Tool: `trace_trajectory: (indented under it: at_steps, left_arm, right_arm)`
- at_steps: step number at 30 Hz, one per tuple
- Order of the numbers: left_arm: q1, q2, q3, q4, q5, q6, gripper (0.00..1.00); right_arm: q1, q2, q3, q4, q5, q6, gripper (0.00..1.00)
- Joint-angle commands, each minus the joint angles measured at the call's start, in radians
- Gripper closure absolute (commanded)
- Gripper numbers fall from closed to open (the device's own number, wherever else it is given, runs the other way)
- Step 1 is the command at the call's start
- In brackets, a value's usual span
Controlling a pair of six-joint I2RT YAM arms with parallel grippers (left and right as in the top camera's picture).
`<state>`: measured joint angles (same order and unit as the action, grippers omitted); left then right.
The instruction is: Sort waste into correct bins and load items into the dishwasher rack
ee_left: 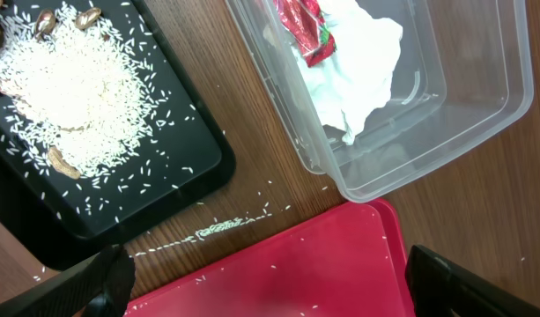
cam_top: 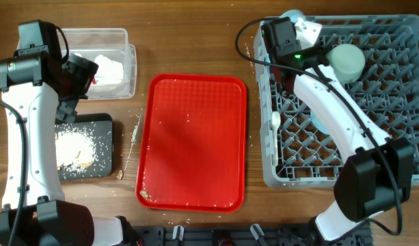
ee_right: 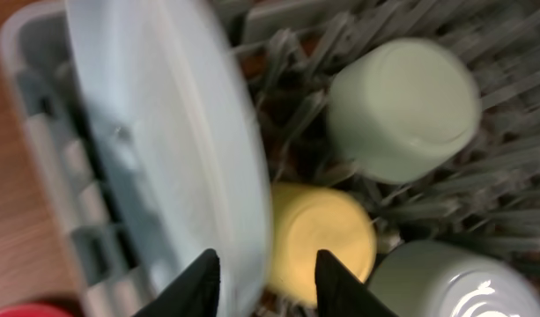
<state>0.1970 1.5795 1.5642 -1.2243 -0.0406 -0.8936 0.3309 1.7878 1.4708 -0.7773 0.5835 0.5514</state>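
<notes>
Since the right gripper (ee_right: pixel 268 260) straddles the rim of the light blue plate (ee_right: pixel 164 132), the step in hand looks like seating that plate on edge in the dishwasher rack (ee_right: pixel 49 141). One finger lies against the plate's outer face and a sliver of gap shows on the inner side, but the view is blurred, so I cannot tell whether the fingers pinch the rim or stand loose around it. Just beyond the inner finger sits the yellow cup (ee_right: pixel 327 233). Farther out are the pale green bowl (ee_right: pixel 402 106) and a second pale bowl (ee_right: pixel 446 282) close beside that finger.

To do this well, keep the plate upright between the pegs and let its lower edge bear on the rack before the fingers part. Then lift straight away — a sideways exit would likely nudge the cup.

The left gripper (ee_left: pixel 268 264) is spread wide and holds nothing. The red tray (ee_left: pixel 340 264) lies near the fingers. Ahead of them is the clear tub (ee_left: pixel 481 114) with a crumpled napkin (ee_left: pixel 358 62) and red wrapper (ee_left: pixel 305 26), and off to one side is the black tray (ee_left: pixel 190 167) of rice scraps (ee_left: pixel 67 88).
</notes>
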Motion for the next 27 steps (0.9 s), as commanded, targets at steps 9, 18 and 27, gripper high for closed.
trace_trajectory:
  at_steps: [9, 18, 27]
  left_arm:
    - [0.004, 0.005, 0.005, 0.0, -0.013, -0.005, 0.0]
    - [0.004, 0.005, 0.005, 0.0, -0.013, -0.005, 0.0]
    - [0.004, 0.005, 0.005, 0.0, -0.013, -0.005, 0.0]
  right_arm:
    - [0.003, -0.533, 0.054, -0.199, -0.383, -0.007, 0.02]
    - [0.003, -1.037, -0.217, -0.384, -0.377, 0.085, 0.0]
    - [0.003, -1.18, -0.339, -0.39, -0.375, 0.137, 0.0]
